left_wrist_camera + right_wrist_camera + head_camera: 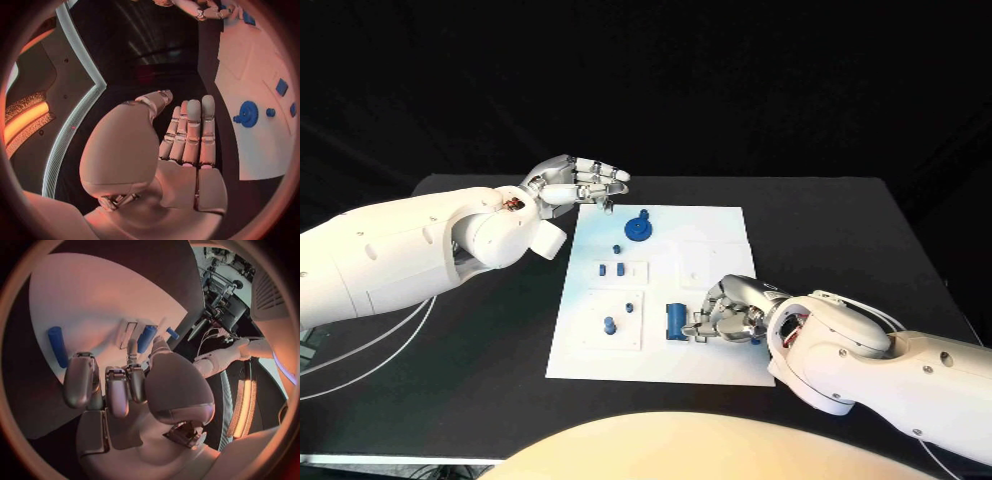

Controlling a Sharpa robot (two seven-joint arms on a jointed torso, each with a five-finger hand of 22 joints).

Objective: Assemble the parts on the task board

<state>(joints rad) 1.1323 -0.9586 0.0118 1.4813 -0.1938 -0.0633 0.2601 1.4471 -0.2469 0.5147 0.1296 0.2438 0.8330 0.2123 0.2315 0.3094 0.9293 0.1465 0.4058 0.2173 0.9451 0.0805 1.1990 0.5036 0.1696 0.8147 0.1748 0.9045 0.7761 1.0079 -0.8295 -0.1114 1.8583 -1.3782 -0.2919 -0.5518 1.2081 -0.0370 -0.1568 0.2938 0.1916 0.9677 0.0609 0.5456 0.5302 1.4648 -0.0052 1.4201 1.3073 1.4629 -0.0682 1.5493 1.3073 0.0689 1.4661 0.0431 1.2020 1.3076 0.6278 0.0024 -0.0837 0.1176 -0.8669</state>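
The task board [711, 225] lies in the middle of the black table [848, 220], long axis running from the robot toward the far edge.

Right hand [728, 311]: positioned over the board's near right portion, fingers curled downward. A blue cylinder [675, 320] lies flat just beside its fingertips, on the side toward the board's centre, long axis running near-to-far along the board. In the head view, contact between fingers and cylinder cannot be confirmed; in the right wrist view the hand [125, 390] is clear of the cylinder [57, 346], fingers bent with nothing in them.

Left hand [577, 183]: at the board's far left corner, above the table edge of the board, fingers held together and extended, empty. The left wrist view confirms the hand [181, 150] holds nothing.

A blue gear-shaped part [638, 230] stands near the far left corner, close to the left hand but apart from it. Smaller blue pegs [610, 269] sit along the board's left side in pale rectangular recesses; further pegs [609, 324] stand toward the near left corner.
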